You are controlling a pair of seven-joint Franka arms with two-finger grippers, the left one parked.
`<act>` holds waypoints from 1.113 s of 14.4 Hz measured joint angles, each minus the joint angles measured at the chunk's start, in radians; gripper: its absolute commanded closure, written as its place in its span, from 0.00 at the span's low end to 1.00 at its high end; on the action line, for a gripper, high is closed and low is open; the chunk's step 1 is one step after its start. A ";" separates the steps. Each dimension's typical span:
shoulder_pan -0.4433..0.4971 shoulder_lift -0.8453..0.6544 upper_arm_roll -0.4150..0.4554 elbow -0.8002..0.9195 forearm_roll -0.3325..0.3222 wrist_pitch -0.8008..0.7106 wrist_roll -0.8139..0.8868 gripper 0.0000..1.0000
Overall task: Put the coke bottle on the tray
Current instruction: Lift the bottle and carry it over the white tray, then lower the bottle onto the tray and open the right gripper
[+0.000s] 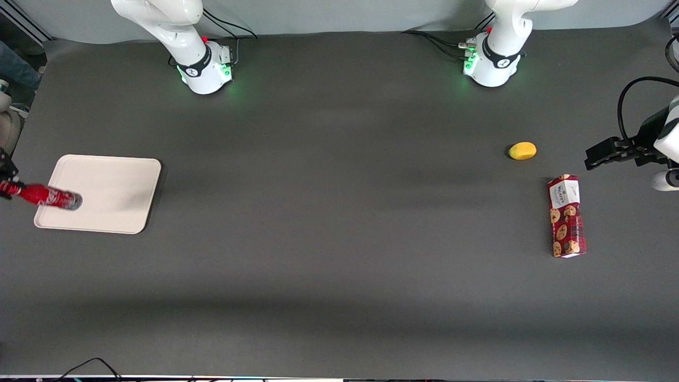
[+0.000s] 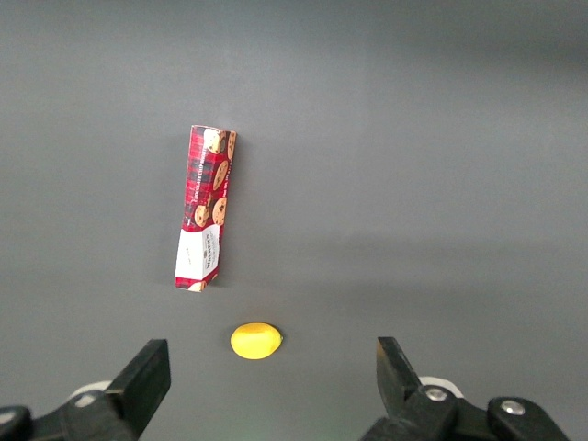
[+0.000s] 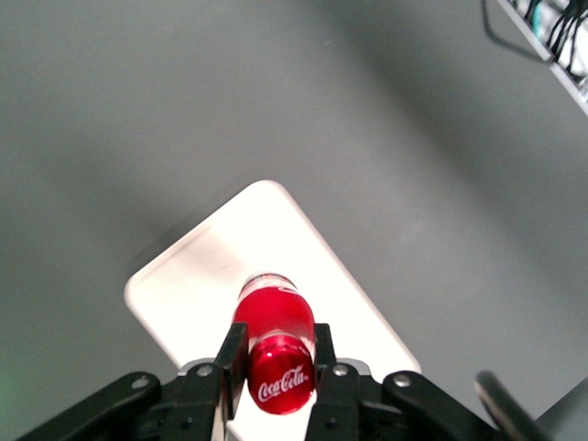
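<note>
The coke bottle (image 1: 45,195) is a slim red bottle with white script, a red cap and a silvery base. My right gripper (image 1: 6,187), at the working arm's end of the table, is shut on its cap end. The bottle's base is over the near corner of the off-white tray (image 1: 106,180); it does not touch. In the right wrist view the gripper (image 3: 278,358) has a black finger on each side of the bottle's (image 3: 274,317) cap, with the tray (image 3: 266,230) under the bottle.
A red cookie box (image 1: 566,216) lies flat toward the parked arm's end, with a small yellow fruit-like object (image 1: 522,150) farther from the front camera. Both show in the left wrist view: the box (image 2: 205,207) and the yellow object (image 2: 255,340). Dark grey tabletop lies between them and the tray.
</note>
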 measured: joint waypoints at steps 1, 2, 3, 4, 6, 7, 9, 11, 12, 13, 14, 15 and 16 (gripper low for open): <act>-0.001 -0.055 0.000 -0.031 -0.024 -0.040 0.016 1.00; -0.003 -0.104 -0.001 -0.052 -0.045 -0.079 0.027 1.00; -0.005 -0.145 -0.001 -0.065 -0.064 -0.116 0.039 1.00; -0.007 -0.183 -0.001 -0.071 -0.085 -0.159 0.060 1.00; -0.007 -0.261 0.005 -0.073 -0.129 -0.250 0.106 1.00; -0.007 -0.297 0.011 -0.076 -0.147 -0.272 0.115 1.00; -0.009 -0.334 -0.001 -0.099 -0.192 -0.257 0.115 1.00; -0.011 -0.306 -0.082 -0.168 -0.210 -0.087 0.037 1.00; -0.012 -0.271 -0.134 -0.208 -0.206 0.019 -0.018 1.00; -0.014 -0.220 -0.178 -0.240 -0.191 0.112 -0.075 1.00; -0.020 -0.162 -0.202 -0.258 -0.154 0.186 -0.127 1.00; -0.027 -0.101 -0.207 -0.266 -0.105 0.245 -0.166 1.00; -0.029 -0.039 -0.207 -0.266 -0.055 0.292 -0.198 1.00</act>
